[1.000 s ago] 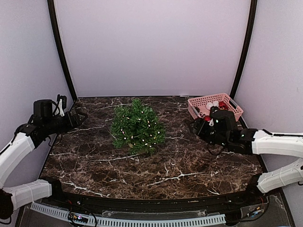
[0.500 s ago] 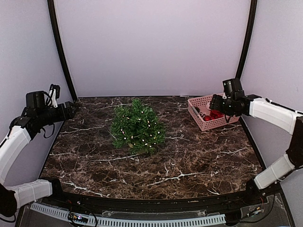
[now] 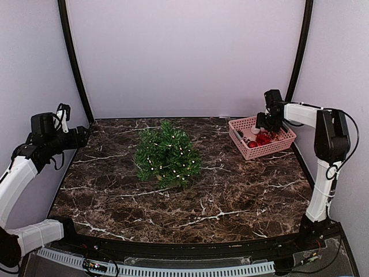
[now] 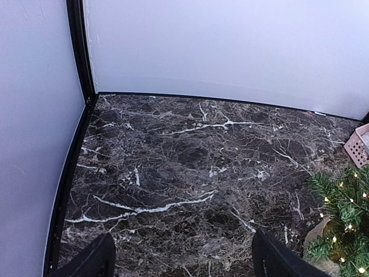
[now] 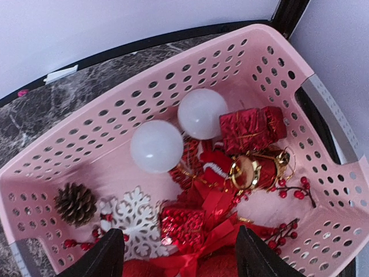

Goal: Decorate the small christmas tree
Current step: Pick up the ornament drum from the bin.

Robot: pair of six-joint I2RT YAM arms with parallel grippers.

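The small christmas tree point(image 3: 167, 154), dark green with tiny white lights, stands on the marble table left of centre; its edge shows in the left wrist view point(image 4: 346, 216). My right gripper point(image 3: 267, 122) point(image 5: 180, 255) hangs open over the pink basket point(image 3: 249, 151) point(image 5: 115, 104), its fingers apart above a red glitter box point(image 5: 181, 225) and a red ribbon bow point(image 5: 216, 245), holding nothing. My left gripper point(image 3: 81, 137) point(image 4: 184, 261) is open and empty above bare marble at the table's left edge, well away from the tree.
The basket also holds two white balls point(image 5: 155, 145), a red gift box point(image 5: 252, 128), a red and gold bell point(image 5: 256, 170), a pine cone point(image 5: 75, 203), a white snowflake point(image 5: 134, 222) and berry sprigs point(image 5: 291, 190). Black frame posts point(image 3: 72, 63) stand at the back corners.
My right arm has swung back from in front of the basket to above the basket. The left gripper has drawn back a little to the left.
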